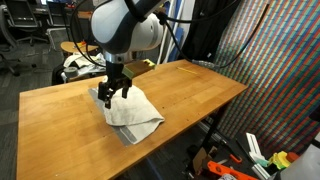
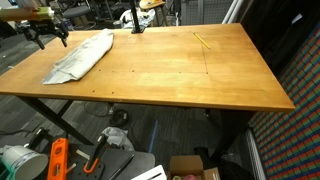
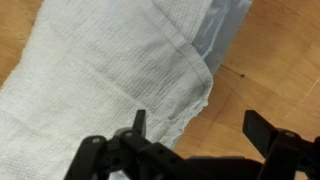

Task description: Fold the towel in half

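The towel (image 1: 133, 113) (image 2: 82, 57) is an off-white wrinkly cloth lying in layers on the wooden table (image 1: 190, 85) (image 2: 180, 75), near one end. In the wrist view the towel (image 3: 95, 70) fills the upper left, and a grey strip (image 3: 224, 32) shows under its hemmed edge. My gripper (image 1: 113, 95) (image 2: 48, 38) (image 3: 199, 124) hovers just over the towel's edge. It is open, with one finger above the cloth, the other above bare wood, and nothing between them.
A thin yellow stick (image 2: 203, 41) lies on the far part of the table. A thin black post (image 2: 134, 22) stands at the table's back edge. Boxes and orange tools (image 2: 57, 160) sit below the front edge. A patterned screen (image 1: 270, 70) stands beside the table.
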Robot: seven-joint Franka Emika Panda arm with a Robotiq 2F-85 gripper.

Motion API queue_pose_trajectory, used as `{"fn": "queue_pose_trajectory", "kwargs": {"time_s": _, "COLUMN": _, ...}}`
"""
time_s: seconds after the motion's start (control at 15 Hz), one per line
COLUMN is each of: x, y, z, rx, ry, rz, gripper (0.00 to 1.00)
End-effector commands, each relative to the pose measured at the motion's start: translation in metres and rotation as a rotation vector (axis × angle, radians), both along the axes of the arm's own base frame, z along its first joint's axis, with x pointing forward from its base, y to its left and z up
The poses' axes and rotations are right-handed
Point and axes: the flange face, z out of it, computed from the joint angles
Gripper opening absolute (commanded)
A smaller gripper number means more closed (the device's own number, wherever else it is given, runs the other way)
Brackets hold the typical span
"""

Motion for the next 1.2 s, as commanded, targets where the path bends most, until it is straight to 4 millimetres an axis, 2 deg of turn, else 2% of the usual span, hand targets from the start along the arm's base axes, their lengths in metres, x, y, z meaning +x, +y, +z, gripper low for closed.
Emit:
{"fn": "queue_pose_trajectory", "kwargs": {"time_s": 0.0, "x": -0.035, "y": 0.032, "z": -0.003, "rx": -0.016, "ry": -0.055, "rz": -0.1, "gripper": 1.0}}
{"fn": "queue_pose_trajectory", "kwargs": {"time_s": 0.2, "x": -0.052, "y": 0.059, "z": -0.015, "rx": -0.031, "ry": -0.078, "rz": -0.168, "gripper": 1.0}}
{"fn": "queue_pose_trajectory", "kwargs": {"time_s": 0.47, "x": -0.051, "y": 0.083, "z": -0.02, "rx": -0.055, "ry": -0.13, "rz": -0.255, "gripper": 1.0}}
{"fn": "queue_pose_trajectory", "kwargs": {"time_s": 1.13, "x": -0.015, "y": 0.087, "z": -0.053, "rx": -0.126, "ry": -0.109, "rz": -0.315, "gripper": 1.0}}
